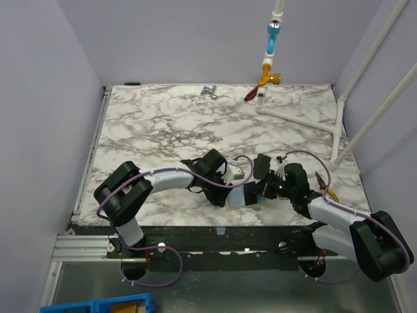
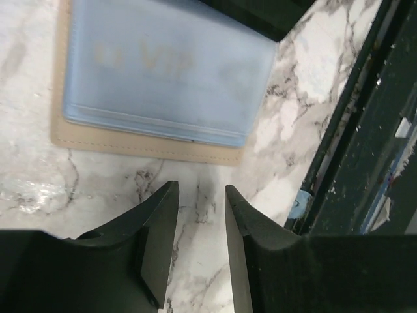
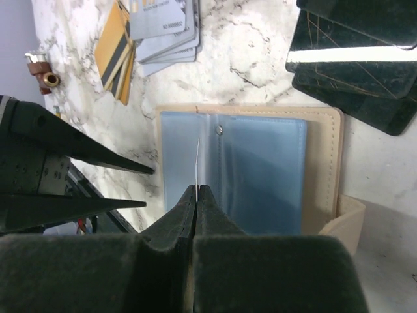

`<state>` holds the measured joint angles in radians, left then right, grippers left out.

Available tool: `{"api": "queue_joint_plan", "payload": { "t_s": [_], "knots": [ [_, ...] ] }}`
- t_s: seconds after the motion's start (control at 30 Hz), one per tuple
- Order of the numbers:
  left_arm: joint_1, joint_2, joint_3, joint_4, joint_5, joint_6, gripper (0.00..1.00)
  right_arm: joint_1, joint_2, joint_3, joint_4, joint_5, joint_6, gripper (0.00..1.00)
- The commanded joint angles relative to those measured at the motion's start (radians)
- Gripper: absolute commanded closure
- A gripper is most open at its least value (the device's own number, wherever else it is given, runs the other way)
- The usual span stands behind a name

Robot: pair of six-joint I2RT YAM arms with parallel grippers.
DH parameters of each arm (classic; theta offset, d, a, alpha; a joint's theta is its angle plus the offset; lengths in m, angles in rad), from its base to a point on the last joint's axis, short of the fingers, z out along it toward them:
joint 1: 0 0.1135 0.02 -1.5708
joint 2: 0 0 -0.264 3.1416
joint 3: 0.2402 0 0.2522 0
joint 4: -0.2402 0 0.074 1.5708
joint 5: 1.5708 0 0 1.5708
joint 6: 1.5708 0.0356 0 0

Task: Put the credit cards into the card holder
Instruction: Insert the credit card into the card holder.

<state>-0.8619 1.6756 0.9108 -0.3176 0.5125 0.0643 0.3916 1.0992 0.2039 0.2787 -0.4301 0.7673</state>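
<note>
The card holder (image 3: 322,163) lies open on the marble, tan with pale blue plastic sleeves (image 3: 260,176). My right gripper (image 3: 197,188) is shut on a thin sheet seen edge-on, held over the sleeves; it is a dark card. A pale grey-blue card (image 2: 163,65) with faint gold lettering lies flat under the plastic. My left gripper (image 2: 201,189) is open and holds nothing, a short way off the card holder's tan edge (image 2: 130,147). Loose credit cards lie beyond: a pale grey-blue stack (image 3: 166,29) and gold-tan striped ones (image 3: 116,49).
Dark cards (image 3: 352,59) are fanned out beside the holder. The black front rail (image 2: 365,163) runs close to my left gripper. A white pipe frame (image 1: 339,124), a brass and red fitting (image 1: 264,81) and a small metal clamp (image 1: 208,91) stand at the back.
</note>
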Motion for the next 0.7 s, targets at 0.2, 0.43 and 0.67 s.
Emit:
{"api": "queue_joint_plan", "payload": {
  "t_s": [0.2,0.43,0.67],
  "knots": [
    [-0.005,0.018,-0.003,0.1,-0.146,-0.017,0.66,-0.002,-0.05,0.002,0.063,0.072,0.006,0.99],
    [-0.005,0.028,0.003,0.108,-0.154,-0.006,0.67,-0.003,0.08,-0.006,0.186,0.044,0.024,0.99],
    [-0.006,0.044,0.016,0.103,-0.157,0.003,0.68,-0.002,0.114,-0.05,0.293,0.016,0.072,0.99]
  ]
}}
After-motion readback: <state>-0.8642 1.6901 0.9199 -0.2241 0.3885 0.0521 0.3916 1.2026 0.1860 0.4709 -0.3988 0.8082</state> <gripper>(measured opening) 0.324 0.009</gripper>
